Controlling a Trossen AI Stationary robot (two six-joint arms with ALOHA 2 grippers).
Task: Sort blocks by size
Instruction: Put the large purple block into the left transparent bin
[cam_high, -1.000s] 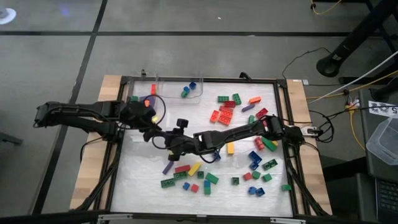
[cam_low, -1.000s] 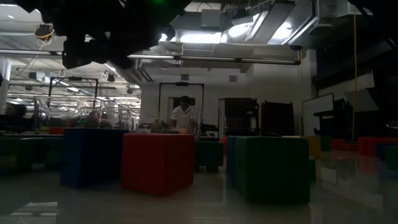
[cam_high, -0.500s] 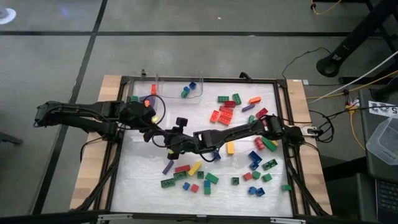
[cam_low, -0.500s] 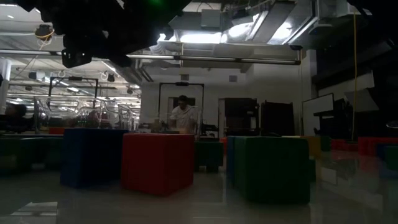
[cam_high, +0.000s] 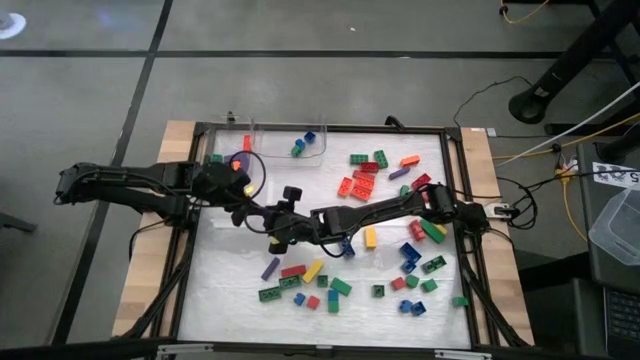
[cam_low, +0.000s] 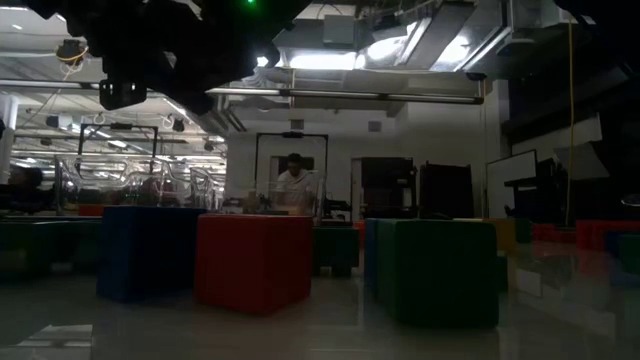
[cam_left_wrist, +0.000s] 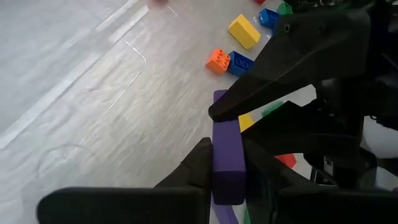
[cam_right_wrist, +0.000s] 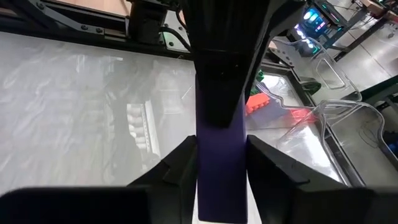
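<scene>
Purple block (cam_left_wrist: 227, 163) mid-table, pinched in my left gripper (cam_left_wrist: 227, 177); my right gripper (cam_right_wrist: 221, 180) brackets its other end, grip there unclear. High view hides it. Clear bin (cam_high: 286, 143), far edge: blue and green blocks (cam_high: 303, 144).

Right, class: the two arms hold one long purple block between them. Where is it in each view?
High view: hidden where the arms meet, mid-table.
Low view: not in it.
Left wrist view: purple block, bottom centre.
Right wrist view: bottom centre.
Shared landmark: the clear tray, also in the right wrist view.
</scene>
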